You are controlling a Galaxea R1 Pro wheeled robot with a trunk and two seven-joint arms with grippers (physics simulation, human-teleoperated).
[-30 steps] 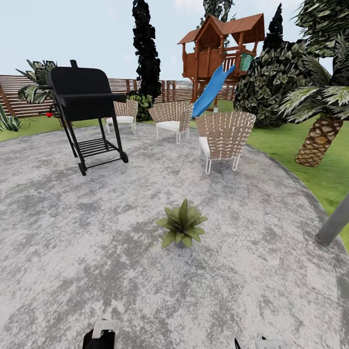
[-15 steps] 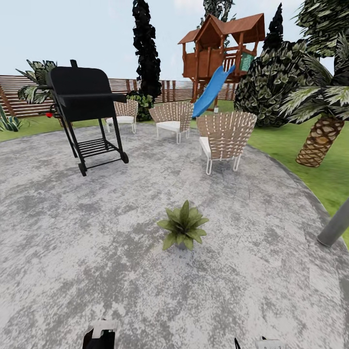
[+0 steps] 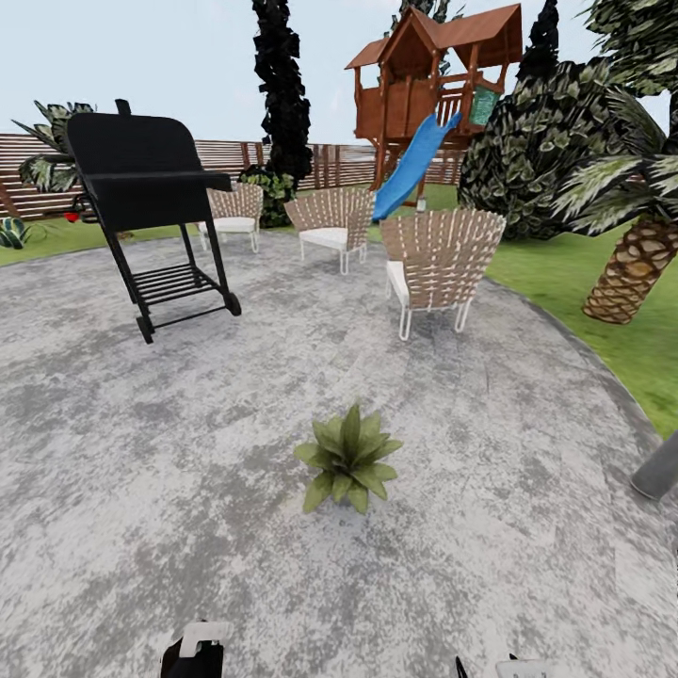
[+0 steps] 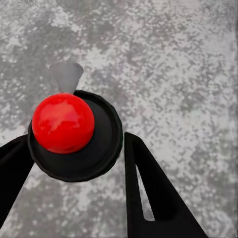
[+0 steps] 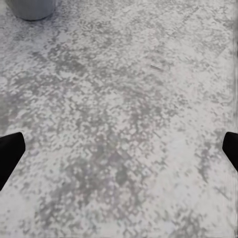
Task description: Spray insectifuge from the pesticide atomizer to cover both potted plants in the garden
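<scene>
One potted plant (image 3: pixel 348 461) is sitting alone on the stone patio (image 3: pixel 141 452), straight ahead of the robot and near it. The right claw (image 5: pixel 121 141) is hanging over bare stone with its fingers wide apart. A red-topped black round thing (image 4: pixel 63 122) is lying between the left claw's (image 4: pixel 74 141) fingers; I cannot tell whether they are clamping it. Rolling straight on is risking the base tipping the pot.
</scene>
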